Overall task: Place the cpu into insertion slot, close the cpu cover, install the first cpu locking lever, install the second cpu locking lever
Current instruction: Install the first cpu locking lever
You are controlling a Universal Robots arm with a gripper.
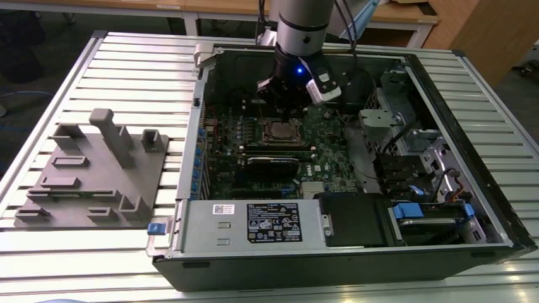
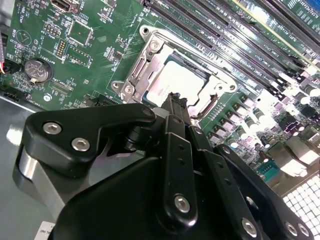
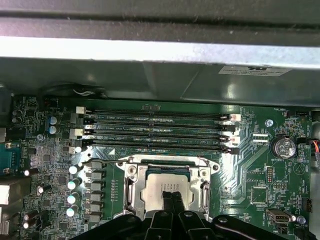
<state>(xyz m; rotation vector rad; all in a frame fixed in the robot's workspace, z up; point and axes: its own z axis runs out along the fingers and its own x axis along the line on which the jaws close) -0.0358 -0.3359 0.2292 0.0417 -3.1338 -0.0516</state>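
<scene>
Remote desk: I hold gripper (image 3: pixel 172 199) over socket (image 1: pixel 264 134), upper middle of exterior view. Jaws closed, empty. Chip (image 3: pixel 165 184) sits in socket, framed by cover (image 3: pixel 131 192); tips apparently pressing there.

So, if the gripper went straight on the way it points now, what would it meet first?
Most likely the small flat square silver-grey cpu: in both wrist views the black gripper, shut, aims at its top face. Depth is unclear; they may touch.
</scene>
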